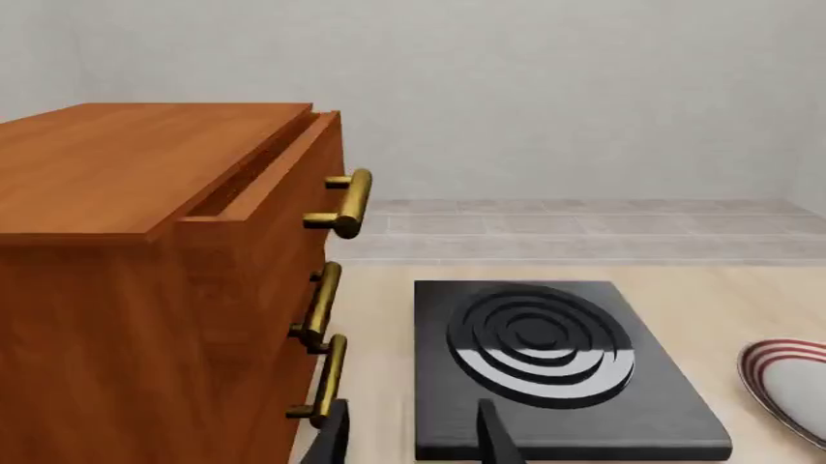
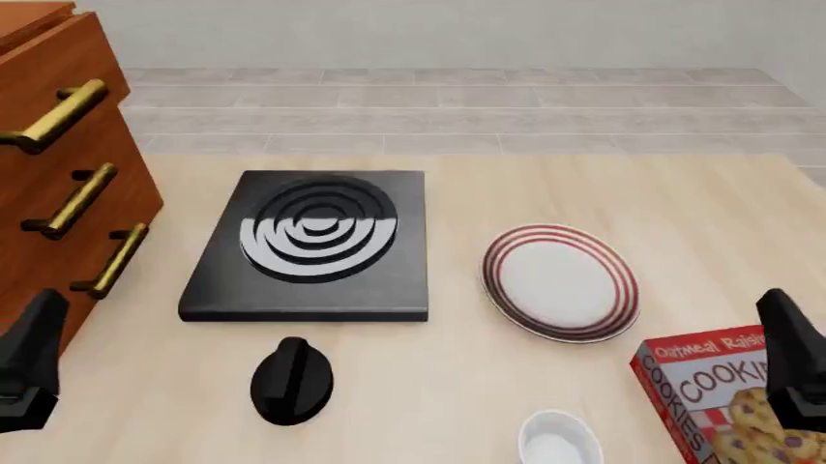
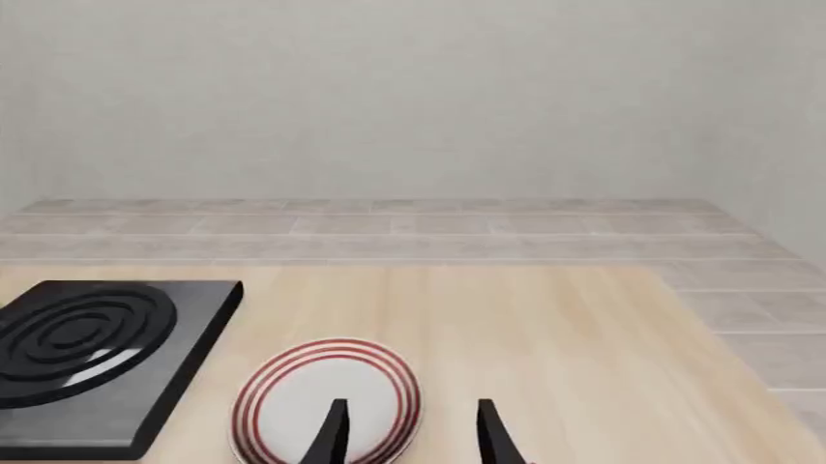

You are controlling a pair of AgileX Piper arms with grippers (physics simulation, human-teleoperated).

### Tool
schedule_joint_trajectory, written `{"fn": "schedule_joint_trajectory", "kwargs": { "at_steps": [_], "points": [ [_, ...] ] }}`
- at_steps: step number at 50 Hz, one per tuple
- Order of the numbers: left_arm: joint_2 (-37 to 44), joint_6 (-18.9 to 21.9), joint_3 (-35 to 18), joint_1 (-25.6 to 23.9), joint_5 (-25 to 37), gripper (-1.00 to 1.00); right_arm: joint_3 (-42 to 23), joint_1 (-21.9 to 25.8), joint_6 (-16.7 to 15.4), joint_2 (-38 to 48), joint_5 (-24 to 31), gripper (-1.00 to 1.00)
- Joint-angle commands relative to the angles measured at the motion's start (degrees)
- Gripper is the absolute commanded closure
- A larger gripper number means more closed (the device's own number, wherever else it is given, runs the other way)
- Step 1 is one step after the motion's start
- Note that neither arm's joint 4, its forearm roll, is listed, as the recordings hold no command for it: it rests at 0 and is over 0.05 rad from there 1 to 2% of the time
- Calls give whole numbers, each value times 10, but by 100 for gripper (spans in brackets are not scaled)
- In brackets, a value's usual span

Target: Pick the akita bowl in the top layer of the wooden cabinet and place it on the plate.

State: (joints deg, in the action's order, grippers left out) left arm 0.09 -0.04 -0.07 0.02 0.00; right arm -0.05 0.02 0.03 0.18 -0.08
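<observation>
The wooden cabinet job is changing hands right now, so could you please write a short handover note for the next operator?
Left gripper: open, holding nothing, low beside the tall reddish-brown wooden cabinet.
Right gripper: open, holding nothing, near the round white plate with red rings.
Uppermost drawer stands slightly pulled out; its inside is hidden, and the patterned bowl shows in no view.
The plate is bare on the table, right of the black square stove slab.
Done: at most a small opening of the drawer.
Left: open it fully, lift out the bowl, set it on the plate.
</observation>
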Motion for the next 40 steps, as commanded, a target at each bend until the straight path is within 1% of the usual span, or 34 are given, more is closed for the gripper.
{"fn": "schedule_joint_trajectory", "kwargs": {
  "at_steps": [1,10,11,19,28,33,37,40],
  "points": [
    [2,-2,-2,1,1,-100,-1,4,7,16,-10,-100],
    [2,-6,-3,-2,3,-100,-1,6,9,35,-26,-100],
    [2,-1,-7,-8,8,-100,-2,7,7,36,-27,-100],
    [4,16,-17,-7,24,-100,-2,8,6,37,-27,-100],
    [1,4,-24,-13,45,-100,-2,7,5,34,-25,-100],
    [2,1,-42,-12,66,-100,-3,8,6,27,-17,-100],
    [3,-2,-74,-18,89,-100,-3,9,6,28,-17,-100],
    [4,-1,-86,-18,97,-100,-2,9,6,31,-19,-100]
  ]
}}
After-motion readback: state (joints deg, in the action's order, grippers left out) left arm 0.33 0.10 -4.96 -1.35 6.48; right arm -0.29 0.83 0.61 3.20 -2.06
